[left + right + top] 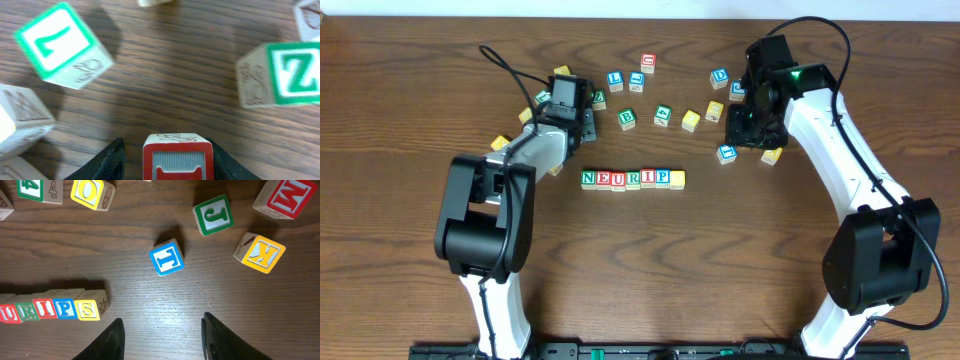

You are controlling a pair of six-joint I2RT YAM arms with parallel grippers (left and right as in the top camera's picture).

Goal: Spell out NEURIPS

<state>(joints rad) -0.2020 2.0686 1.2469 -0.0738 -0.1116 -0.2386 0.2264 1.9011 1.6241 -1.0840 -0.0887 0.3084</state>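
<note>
The cubes spelling NEURIPS (632, 179) lie in one straight row at mid-table, ending in a yellow S (677, 179). In the right wrist view the row's end, URIPS (50, 309), sits at lower left. My right gripper (752, 128) (161, 325) hangs open over bare wood with nothing between its fingers. At the back left, my left gripper (567, 95) (165, 142) straddles a red-framed cube (178, 160) standing on the table. There is a clear gap at the left finger, while the right finger sits close against the cube. The cube's letter is cut off.
Loose cubes are scattered across the back of the table. A green Z cube (290, 75) and a green L cube (57, 42) flank the left gripper. A blue T (166, 257), a green J (213, 214) and a yellow K (260, 252) lie ahead of the right gripper.
</note>
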